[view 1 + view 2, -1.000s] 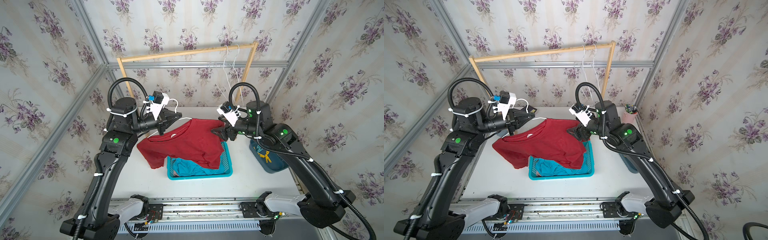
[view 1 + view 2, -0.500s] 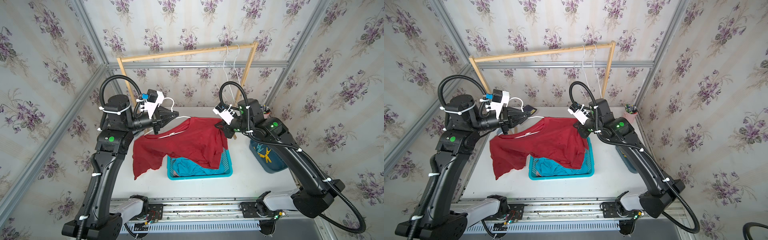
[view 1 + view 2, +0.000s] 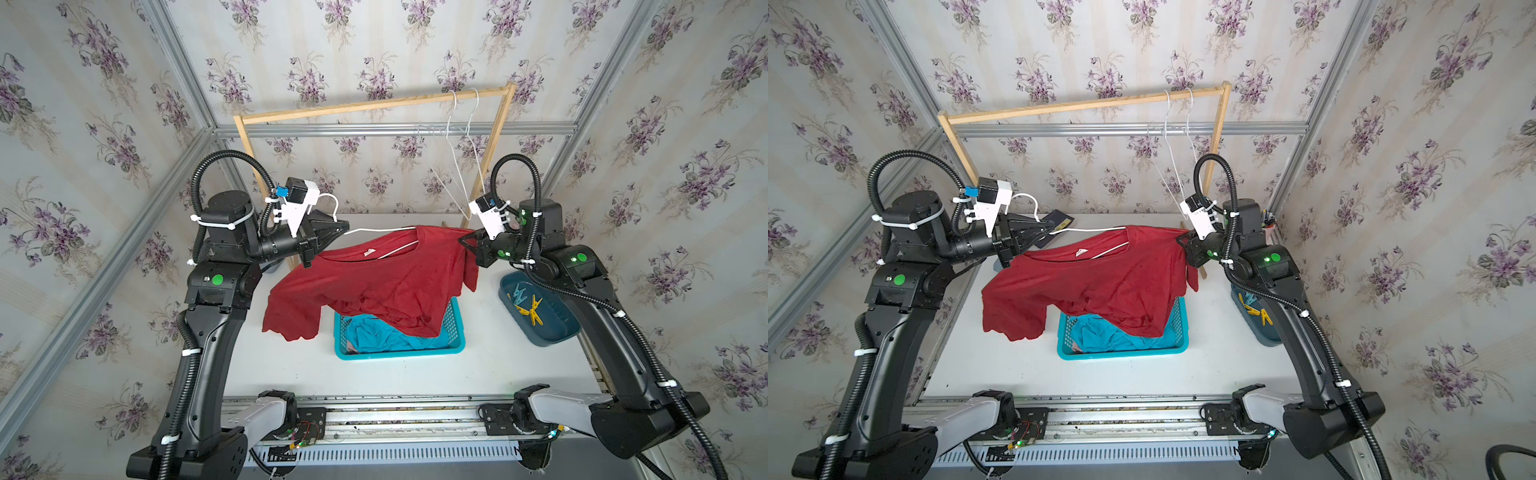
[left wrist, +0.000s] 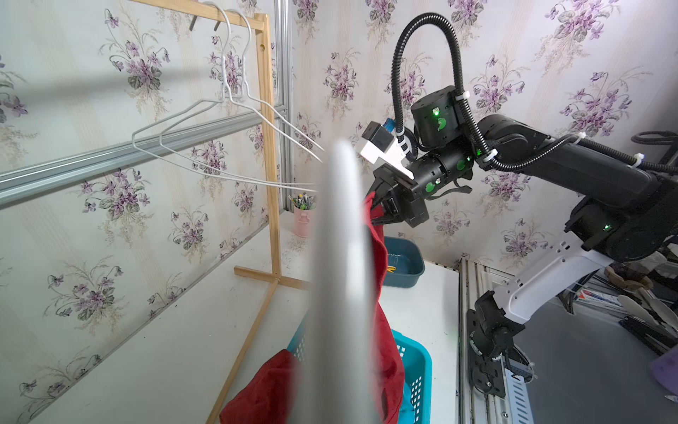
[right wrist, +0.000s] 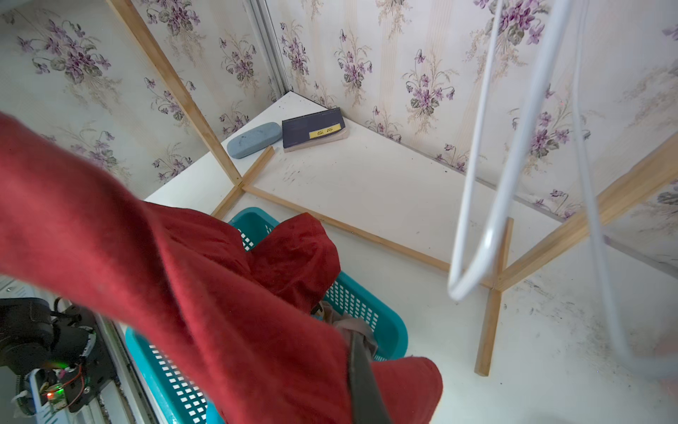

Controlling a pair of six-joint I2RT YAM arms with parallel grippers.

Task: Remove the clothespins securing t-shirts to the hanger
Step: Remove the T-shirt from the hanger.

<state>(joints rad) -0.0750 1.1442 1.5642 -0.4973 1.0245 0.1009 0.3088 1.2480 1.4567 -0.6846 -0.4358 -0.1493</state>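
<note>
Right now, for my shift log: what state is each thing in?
Dark red cloth t-shirt: on white wire hanger, hem over turquoise plastic basket.
Left gripper: shut on hanger.
Right gripper: shut on t-shirt shoulder.
Basket: holds turquoise shirt.
Dark blue tub: holds loose clothespins.
Two bare hangers: hung on wooden rail.

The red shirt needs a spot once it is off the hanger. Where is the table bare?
Bare: the table in front, between basket and rail; the gap between basket and peg tray; the back, between the rack's foot bar and the wall. Crowded: the back corner with book and glasses case, and the middle, where the red shirt hangs over the basket.
</note>
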